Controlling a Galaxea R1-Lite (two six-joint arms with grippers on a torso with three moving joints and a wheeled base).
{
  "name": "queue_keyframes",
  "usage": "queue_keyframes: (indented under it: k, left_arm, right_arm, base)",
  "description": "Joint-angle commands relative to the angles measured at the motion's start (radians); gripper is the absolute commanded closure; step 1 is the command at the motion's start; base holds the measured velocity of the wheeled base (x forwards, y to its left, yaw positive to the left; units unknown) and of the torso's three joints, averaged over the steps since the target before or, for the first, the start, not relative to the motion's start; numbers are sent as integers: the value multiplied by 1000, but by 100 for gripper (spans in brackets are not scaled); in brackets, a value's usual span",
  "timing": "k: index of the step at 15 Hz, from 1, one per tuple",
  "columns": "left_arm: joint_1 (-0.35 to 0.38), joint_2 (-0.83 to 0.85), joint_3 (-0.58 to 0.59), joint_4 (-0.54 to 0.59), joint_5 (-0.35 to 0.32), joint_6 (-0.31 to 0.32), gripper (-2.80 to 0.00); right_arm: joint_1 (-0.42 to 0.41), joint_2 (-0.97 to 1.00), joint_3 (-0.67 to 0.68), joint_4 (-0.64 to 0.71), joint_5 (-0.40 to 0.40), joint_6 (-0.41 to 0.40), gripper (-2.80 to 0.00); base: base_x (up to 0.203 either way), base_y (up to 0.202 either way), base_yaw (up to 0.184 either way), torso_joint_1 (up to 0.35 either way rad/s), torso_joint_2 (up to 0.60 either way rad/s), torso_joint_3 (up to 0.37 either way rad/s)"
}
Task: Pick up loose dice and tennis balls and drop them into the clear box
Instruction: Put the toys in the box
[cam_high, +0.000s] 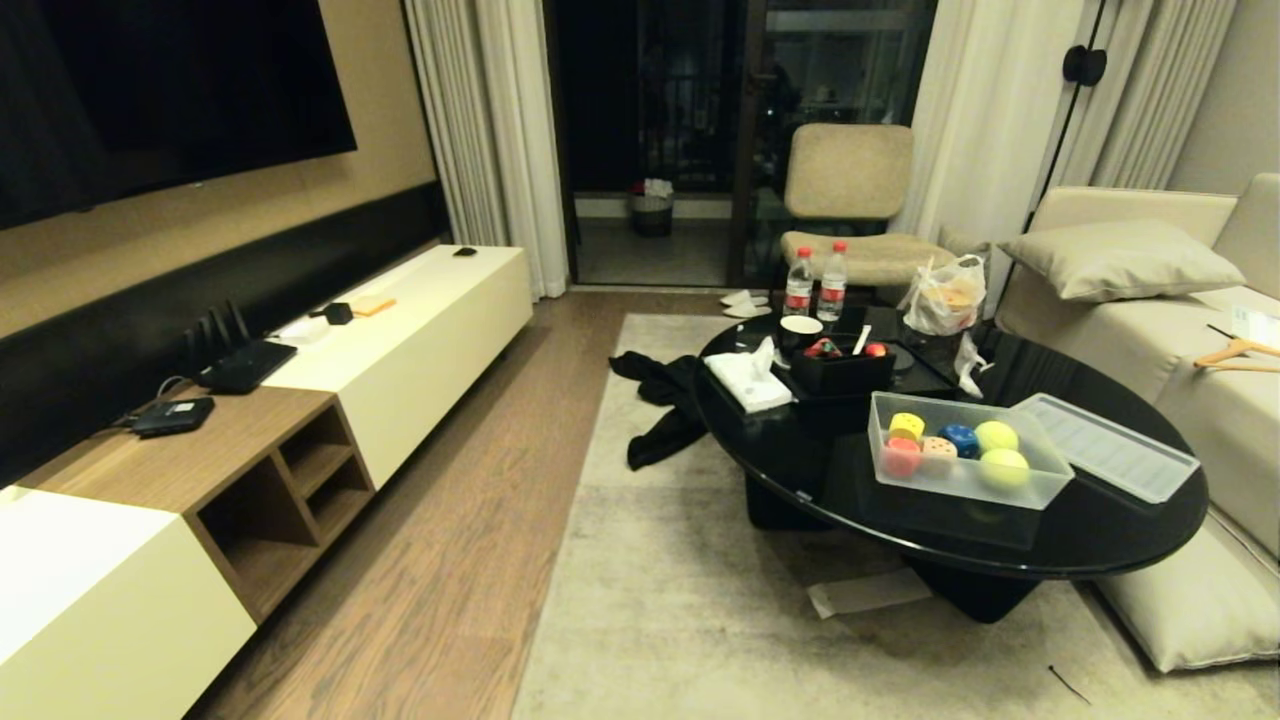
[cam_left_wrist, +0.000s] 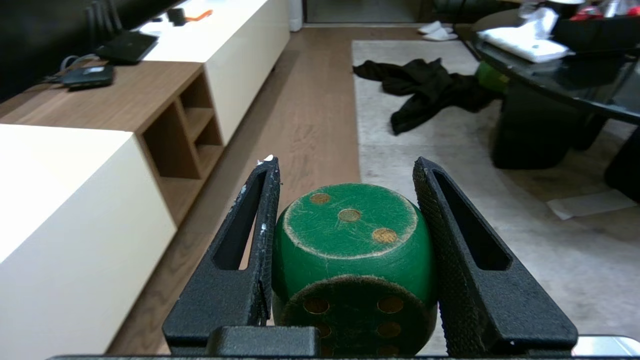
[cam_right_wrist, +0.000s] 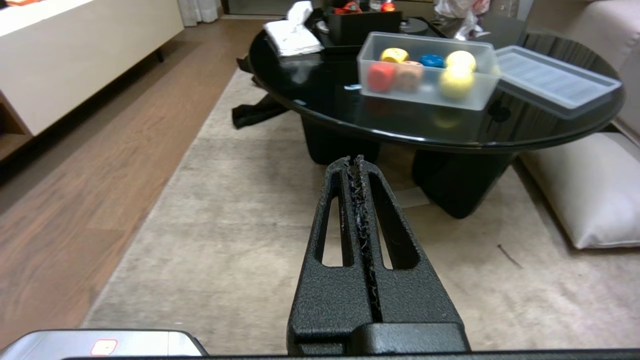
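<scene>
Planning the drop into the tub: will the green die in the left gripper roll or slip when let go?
The green die has rounded, worn corners, so it may tumble briefly before settling on a flat face. The left gripper clamps its flat sides with textured pads, so slipping looks unlikely. It looks rigid, showing no squashing.

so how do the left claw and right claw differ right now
The left claw is clamped on a green die, while the right claw holds nothing. The left claw's fingers stand apart around the die; the right claw's fingers are pressed together. Both are black, with textured pads.
</scene>
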Motion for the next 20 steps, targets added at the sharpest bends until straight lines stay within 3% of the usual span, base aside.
queue_keyframes:
  k: [1, 20]
  left_arm:
    - [0, 0, 2, -1, 0, -1, 0]
    - [0, 0, 2, -1, 0, -1, 0]
  right_arm:
    - [1, 1, 0, 0, 0, 0, 0]
    - [0, 1, 0, 0, -1, 1, 0]
  base:
    - [0, -150, -17, 2, 2, 5]
    - [0, -193, 7, 3, 2, 4]
